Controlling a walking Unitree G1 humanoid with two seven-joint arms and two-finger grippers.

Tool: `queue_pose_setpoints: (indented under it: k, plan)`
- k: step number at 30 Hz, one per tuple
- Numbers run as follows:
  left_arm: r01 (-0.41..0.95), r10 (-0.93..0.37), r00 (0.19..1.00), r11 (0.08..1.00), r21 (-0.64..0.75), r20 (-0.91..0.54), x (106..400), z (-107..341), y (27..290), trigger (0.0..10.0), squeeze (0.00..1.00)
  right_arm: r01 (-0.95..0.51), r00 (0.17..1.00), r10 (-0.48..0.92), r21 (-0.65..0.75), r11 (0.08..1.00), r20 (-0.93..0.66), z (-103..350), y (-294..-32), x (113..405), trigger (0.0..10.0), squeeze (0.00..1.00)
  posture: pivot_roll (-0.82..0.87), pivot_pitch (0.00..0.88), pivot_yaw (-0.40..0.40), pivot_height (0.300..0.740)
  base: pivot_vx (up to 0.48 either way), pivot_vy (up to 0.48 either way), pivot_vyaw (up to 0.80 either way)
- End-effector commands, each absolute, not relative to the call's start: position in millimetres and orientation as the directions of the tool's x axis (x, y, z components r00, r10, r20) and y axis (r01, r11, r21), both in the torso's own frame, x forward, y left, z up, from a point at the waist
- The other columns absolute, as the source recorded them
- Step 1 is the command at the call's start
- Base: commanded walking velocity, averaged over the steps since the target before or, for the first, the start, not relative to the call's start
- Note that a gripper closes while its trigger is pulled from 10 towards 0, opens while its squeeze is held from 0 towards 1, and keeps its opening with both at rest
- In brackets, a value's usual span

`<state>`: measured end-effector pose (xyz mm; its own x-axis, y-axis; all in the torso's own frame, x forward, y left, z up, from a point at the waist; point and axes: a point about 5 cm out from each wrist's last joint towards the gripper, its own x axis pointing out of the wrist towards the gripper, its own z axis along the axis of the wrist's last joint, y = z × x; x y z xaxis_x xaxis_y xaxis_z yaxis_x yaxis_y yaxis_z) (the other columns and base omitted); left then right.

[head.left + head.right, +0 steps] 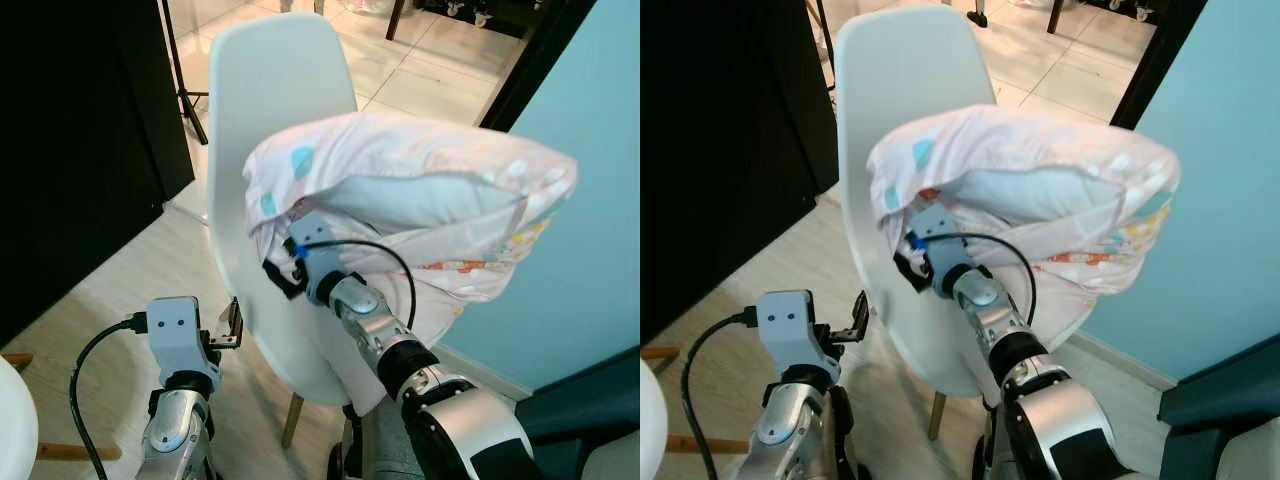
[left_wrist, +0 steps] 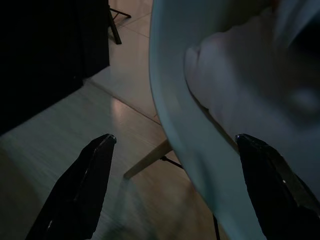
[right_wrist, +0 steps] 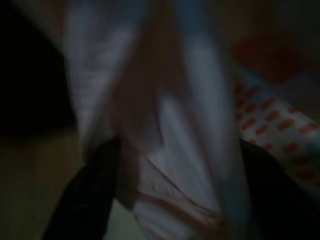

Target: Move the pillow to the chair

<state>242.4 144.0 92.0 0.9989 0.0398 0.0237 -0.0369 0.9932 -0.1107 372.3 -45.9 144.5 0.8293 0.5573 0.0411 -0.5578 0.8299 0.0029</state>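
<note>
Right gripper [image 1: 295, 262] is raised in front of the chair, pushed up into the underside of the pillow [image 1: 420, 190]; fingers mostly buried in fabric. Right wrist view is dark and blurred: the 2 black fingers [image 3: 92, 192] sit on either side of bunched pillowcase cloth, but they are spread wide open. Pillow is pale pink with light blue and orange patches, resting on the chair, with the gripper pushed against it, its lower edge against the white chair [image 1: 265, 100] shell. It lies over the seat area, in front of the backrest.

Left gripper [image 1: 228, 328] is low, just beside the chair's left edge, holding nothing. In the left wrist view its 2 fingers [image 2: 82, 185] are spread wide apart, with chair rim and a wooden chair leg [image 2: 147, 159] between them.

Around: light wood-look floor [image 1: 110, 290], black panel [image 1: 80, 130] on the left, light blue wall [image 1: 590, 250] on the right, tiled floor behind the chair.
</note>
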Motion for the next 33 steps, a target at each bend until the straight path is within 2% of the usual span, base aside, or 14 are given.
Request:
queue_pose_setpoints:
  k: [1,5,8,9,10,11,12,13,17,20,24,28,31,33]
  plan:
    - [-0.043,0.043,0.999,0.992,-0.12,-0.006,240,86,143,10.0,0.0,-0.531,0.845,0.523,0.066,0.845,0.11,156,-54,377,10.0,1.0,0.03,0.175,-0.116,0.553,0.0,0.0,0.0]
    - [-0.042,0.042,0.999,0.992,-0.12,-0.006,241,86,143,10.0,0.0,-0.534,0.84,0.506,0.136,0.834,0.197,176,-60,383,10.0,1.0,0.03,0.17,-0.115,0.553,0.0,0.0,0.0]
    - [-0.039,0.039,0.999,0.992,-0.121,-0.004,242,86,143,10.0,0.0,-0.614,0.781,0.546,0.213,0.76,0.304,198,-60,383,10.0,1.0,0.03,0.165,-0.114,0.553,0.0,0.0,0.0]
    - [-0.035,0.035,0.999,0.992,-0.121,-0.002,244,86,143,10.0,0.0,-0.7,0.706,0.595,0.253,0.668,0.384,211,-58,380,10.0,1.0,0.02,0.161,-0.115,0.553,0.0,0.0,0.0]
    - [-0.033,0.033,0.999,0.992,-0.121,-0.001,245,86,142,10.0,0.0,-0.744,0.661,0.633,0.241,0.623,0.403,214,-56,376,10.0,0.89,0.02,0.155,-0.116,0.553,0.0,0.0,0.0]
    - [-0.031,0.031,1.0,0.992,-0.121,0.0,246,86,142,10.0,0.0,-0.777,0.623,0.667,0.223,0.589,0.409,214,-54,373,10.0,0.66,0.02,0.155,-0.116,0.553,0.0,0.0,0.0]
    - [-0.031,0.031,1.0,0.992,-0.121,0.0,246,86,142,10.0,0.0,-0.777,0.623,0.667,0.223,0.589,0.409,214,-54,373,10.0,0.66,0.02,0.155,-0.116,0.553,0.0,0.0,0.0]
    - [-0.029,0.029,1.0,0.992,-0.121,0.002,246,87,141,10.0,0.0,-0.816,0.571,0.718,0.185,0.547,0.397,211,-51,367,10.0,0.0,0.02,0.15,-0.118,0.553,0.0,0.0,0.0]
    - [-0.025,0.025,1.0,0.993,-0.119,0.005,248,86,141,10.0,0.0,-0.933,0.358,0.91,0.06,0.354,0.211,173,-42,339,10.0,0.0,0.02,0.137,-0.124,0.553,0.0,0.0,0.0]
    - [-0.025,0.026,1.0,0.993,-0.118,0.005,248,86,141,10.0,0.0,-0.948,0.318,0.935,0.05,0.315,0.158,163,-41,333,10.0,0.0,0.02,0.135,-0.123,0.553,0.0,0.0,0.0]
    - [-0.028,0.029,1.0,0.993,-0.113,0.012,250,87,142,10.0,0.0,-0.989,0.144,0.987,0.025,0.146,-0.068,119,-45,303,10.0,0.0,0.02,0.126,-0.13,0.553,0.0,0.0,0.0]
    - [-0.034,0.036,0.999,0.993,-0.112,0.016,251,88,143,10.0,0.0,-0.985,0.168,0.985,0.042,0.17,-0.048,120,-47,304,10.0,0.0,0.02,0.126,-0.13,0.553,0.0,0.0,0.0]
    - [-0.036,0.038,0.999,0.993,-0.113,0.015,251,87,142,10.0,0.0,-0.943,0.319,0.94,0.138,0.302,0.122,144,-52,321,10.0,0.0,0.01,0.126,-0.13,0.553,0.0,0.0,0.0]
    - [-0.035,0.037,0.999,0.993,-0.114,0.013,250,86,141,10.0,0.0,-0.931,0.345,0.919,0.191,0.31,0.19,154,-54,324,10.0,0.0,0.01,0.126,-0.127,0.553,0.0,0.0,0.0]
